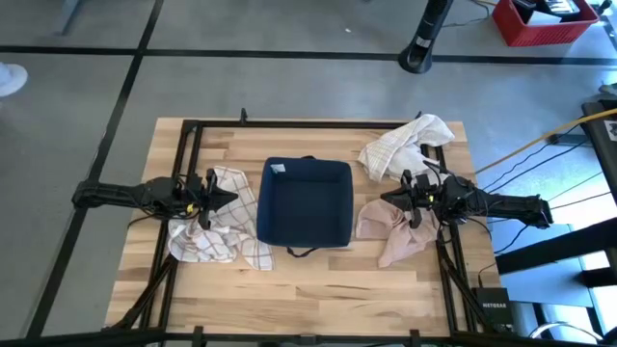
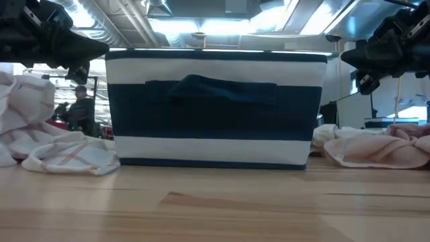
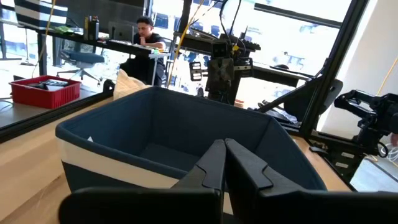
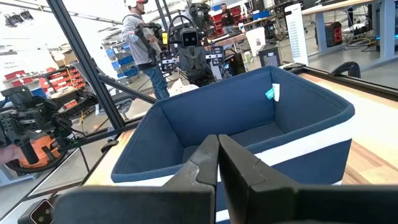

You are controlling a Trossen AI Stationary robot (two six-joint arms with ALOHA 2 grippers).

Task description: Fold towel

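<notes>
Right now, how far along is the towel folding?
Nothing looks done. The checked towel, the pink towel and the white towel all lie crumpled on the table around the empty navy bin. Nothing is in hand: the left gripper and the right gripper hang shut and empty, facing the bin. All the folding is left.

In the low view, the table behind the bin (image 2: 215, 111) is hidden by its striped wall, and both arms are cut off by the top edge. The checked towel (image 1: 214, 231) is partly covered by the left gripper (image 1: 228, 198) in the high view, and the pink towel (image 1: 395, 229) by the right gripper (image 1: 386, 200). The bin's near wall is masked by the fingers (image 3: 239, 165) in the left wrist view, and the table's front is cut off in the high view.
</notes>
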